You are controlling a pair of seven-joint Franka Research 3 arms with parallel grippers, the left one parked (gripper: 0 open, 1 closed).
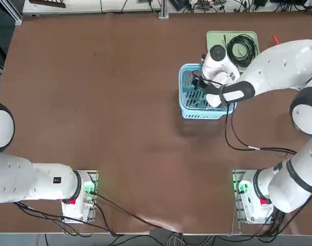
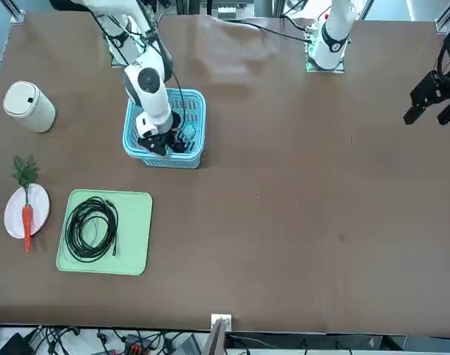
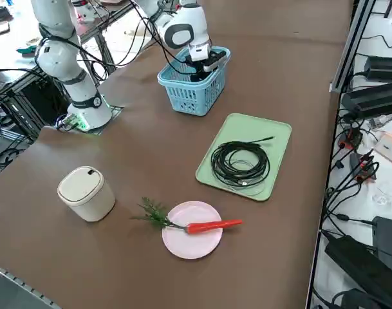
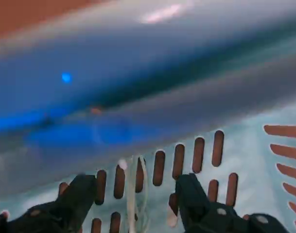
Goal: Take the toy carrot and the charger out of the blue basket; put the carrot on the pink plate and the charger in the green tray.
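Observation:
My right gripper (image 2: pixel 166 140) reaches down inside the blue basket (image 2: pixel 196 100), open, with its fingers (image 4: pixel 79 194) close above the slotted floor. Between them the charger (image 4: pixel 132 191) shows only as a thin whitish bit on the basket floor (image 4: pixel 245 160). Nothing is gripped. From overhead the gripper (image 1: pixel 198 82) sits at the basket's (image 1: pixel 189 105) left half. The toy carrot (image 2: pixel 26 219) lies on the pink plate (image 2: pixel 40 207), its leafy tuft over the rim. In the side view the carrot (image 3: pixel 212 226) lies across the plate (image 3: pixel 192 246). The green tray (image 2: pixel 136 237) lies beside the plate.
A black coiled cable (image 2: pixel 91 228) fills most of the green tray (image 3: pixel 273 132). A cream lidded canister (image 2: pixel 29 106) stands near the plate, also seen in the side view (image 3: pixel 86 192). The right arm's cable trails over the table (image 1: pixel 237 143).

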